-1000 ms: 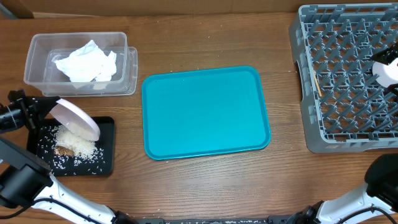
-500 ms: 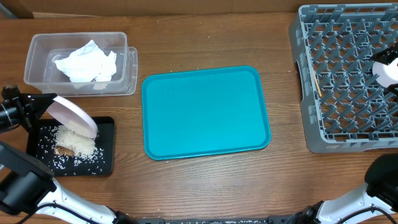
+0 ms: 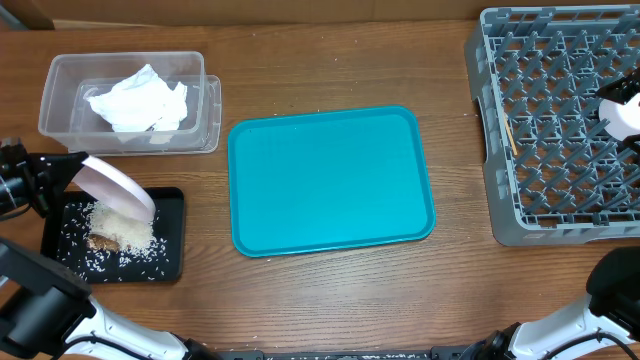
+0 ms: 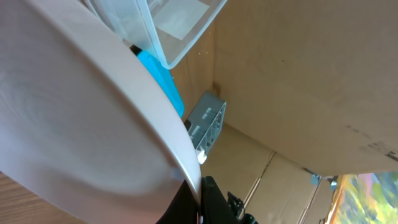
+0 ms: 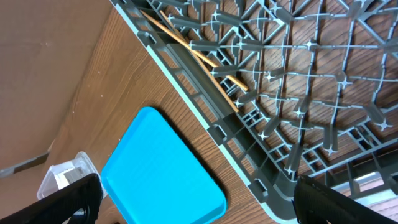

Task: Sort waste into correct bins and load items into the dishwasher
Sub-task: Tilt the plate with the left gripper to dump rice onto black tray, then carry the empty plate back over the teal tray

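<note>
My left gripper is shut on the rim of the round white plate and holds it steeply tilted over the black tray. The tray holds the brown food scrap and white rice. In the left wrist view the plate fills the left part of the frame, pinched between my fingers. The crumpled napkin lies in the clear tub. The chopsticks lie in the grey rack, and they also show in the right wrist view. My right gripper is open and empty beside the rack's edge. The red wrapper is out of view.
The teal serving tray lies in the middle of the table and shows in the right wrist view. A white dish sits in the rack at the right edge, cut off by the frame. Cardboard stands behind the table.
The plate has tipped steeper and shifted slightly left and up over the black tray, with my left gripper drawing left. The right side has not changed.
</note>
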